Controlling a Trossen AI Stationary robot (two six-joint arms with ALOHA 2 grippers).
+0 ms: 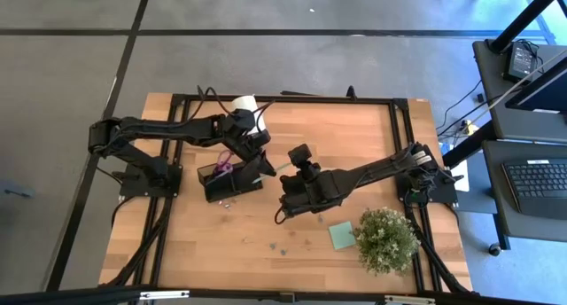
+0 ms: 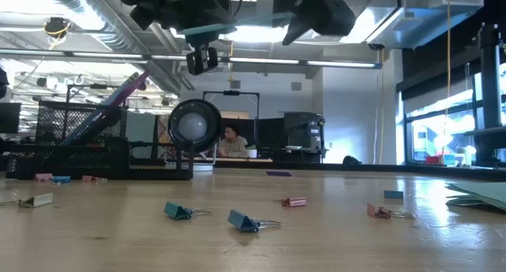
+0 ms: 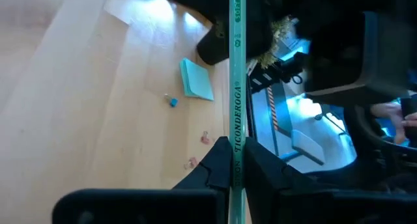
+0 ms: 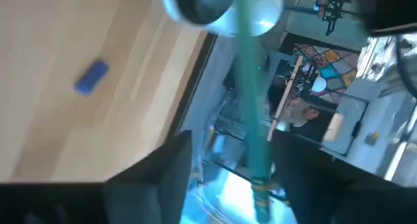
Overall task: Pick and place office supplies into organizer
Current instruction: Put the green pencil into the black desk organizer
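A pale green pencil [image 3: 235,87] hangs in the air over the middle of the table, with my left gripper [image 3: 236,168] shut on it. In the high view the left gripper [image 1: 262,166] is just right of the black organizer [image 1: 226,183], which holds purple-handled scissors [image 1: 221,168]. My right gripper [image 1: 291,174] is at the pencil's other end. It is open, and the pencil [image 4: 255,139] runs between its fingers [image 4: 172,168] with a gap on one side. Whether the other finger touches the pencil, I cannot tell. My left gripper pinches the pencil's shaft [image 3: 235,146] between its two fingers, which lie across it. The fingers come from the table's left, slanting down. The pencil is lifted clear of the table and lies roughly level in the low view [image 2: 209,28].
A light green sticky-note pad [image 1: 342,236] lies near a potted plant [image 1: 387,238] at the front right. Small clips [image 2: 245,221] lie scattered on the front part of the table [image 1: 292,269]. A white desk lamp stands at the far edge.
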